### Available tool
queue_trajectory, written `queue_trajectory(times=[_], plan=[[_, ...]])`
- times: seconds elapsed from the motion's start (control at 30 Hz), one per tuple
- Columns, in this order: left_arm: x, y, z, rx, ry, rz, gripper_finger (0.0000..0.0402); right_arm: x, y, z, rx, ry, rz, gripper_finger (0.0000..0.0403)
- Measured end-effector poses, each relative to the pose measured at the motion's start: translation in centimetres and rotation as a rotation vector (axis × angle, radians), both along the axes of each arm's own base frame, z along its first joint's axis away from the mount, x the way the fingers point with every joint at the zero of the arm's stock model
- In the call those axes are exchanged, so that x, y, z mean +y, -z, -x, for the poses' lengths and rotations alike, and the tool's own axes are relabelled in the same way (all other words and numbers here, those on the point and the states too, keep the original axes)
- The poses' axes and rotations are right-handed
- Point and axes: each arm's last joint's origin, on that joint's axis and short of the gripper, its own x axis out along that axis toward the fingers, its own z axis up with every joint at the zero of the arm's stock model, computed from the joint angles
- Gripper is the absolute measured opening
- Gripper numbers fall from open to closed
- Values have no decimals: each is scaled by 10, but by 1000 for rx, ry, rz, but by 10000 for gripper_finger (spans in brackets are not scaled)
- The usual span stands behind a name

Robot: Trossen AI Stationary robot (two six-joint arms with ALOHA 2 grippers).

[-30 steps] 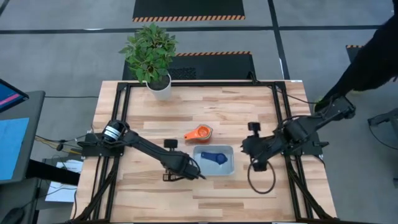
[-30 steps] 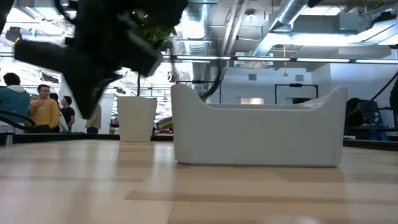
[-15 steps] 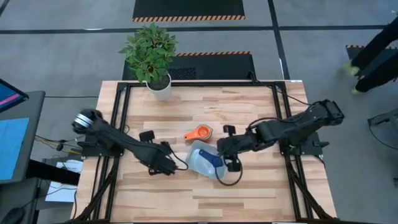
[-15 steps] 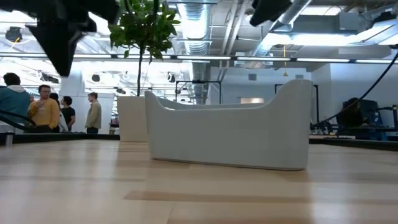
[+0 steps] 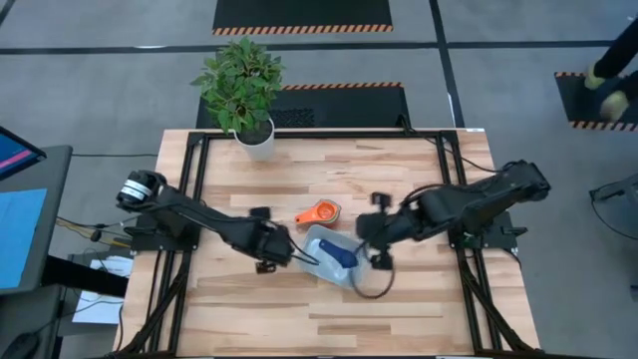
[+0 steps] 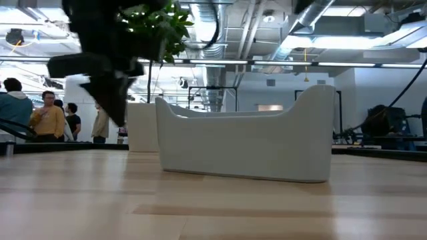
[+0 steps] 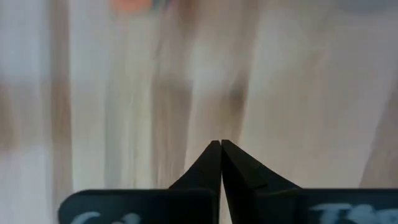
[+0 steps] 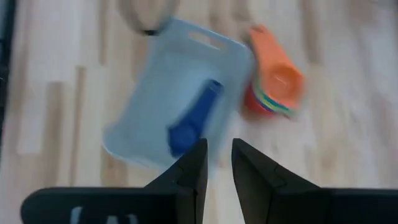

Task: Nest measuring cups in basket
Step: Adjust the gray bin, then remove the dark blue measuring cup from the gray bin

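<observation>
The pale blue basket (image 5: 317, 240) lies askew in the middle of the table, resting on its bottom, with a dark blue measuring cup (image 5: 339, 255) lying inside it (image 8: 189, 121). A nested stack of cups with the orange one on top (image 5: 319, 212) sits on the table just beyond the basket (image 8: 277, 84). My left gripper (image 5: 289, 257) is shut with nothing in it, over bare wood beside the basket's left end (image 7: 221, 144). My right gripper (image 8: 217, 146) hangs above the basket's right end (image 5: 377, 255), slightly open with nothing between its fingers.
A potted plant in a white pot (image 5: 256, 140) stands at the table's far edge, left of centre. A black cable loop (image 5: 371, 287) hangs from my right arm, near the basket's near right corner. People stand in the room beyond (image 6: 47, 113).
The basket has slid toward the table's left and turned askew as my right gripper came in from the right to its right end; it has since stayed put. My left gripper drew back toward the left, then returned to the basket's left end, tipping as it went.
</observation>
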Motion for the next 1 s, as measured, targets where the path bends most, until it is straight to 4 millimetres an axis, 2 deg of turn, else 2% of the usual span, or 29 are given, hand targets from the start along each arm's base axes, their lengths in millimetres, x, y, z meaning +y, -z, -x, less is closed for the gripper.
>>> queue_trajectory(times=[0.13, 0.27, 0.37, 0.53, 0.63, 0.73, 0.87, 1.0], plan=[[-1, 2, -24, -133, 199, 41, 0, -5, -19, 36, 13, 76, -5, 98], [8, 10, -38, -162, 183, 46, 0, -5, -37, 66, -48, 92, -38, 98], [11, 14, -43, -138, 177, 121, 0, -3, -47, 81, -107, 72, -35, 98], [-4, 4, -57, -222, 251, 273, 0, -2, -56, 99, -145, 39, -36, 98], [-10, -9, -67, -320, 248, 296, 0, -4, -57, 103, -150, 38, -30, 98], [-12, -18, -68, -300, 212, 304, 0, -6, -56, 102, -134, 49, -17, 98], [-10, -23, -55, -140, 159, 217, 0, -6, -46, 93, -93, 58, 11, 98], [-5, -22, -32, 76, 61, 122, 0, 2, -27, 70, -66, 46, -22, 97]])
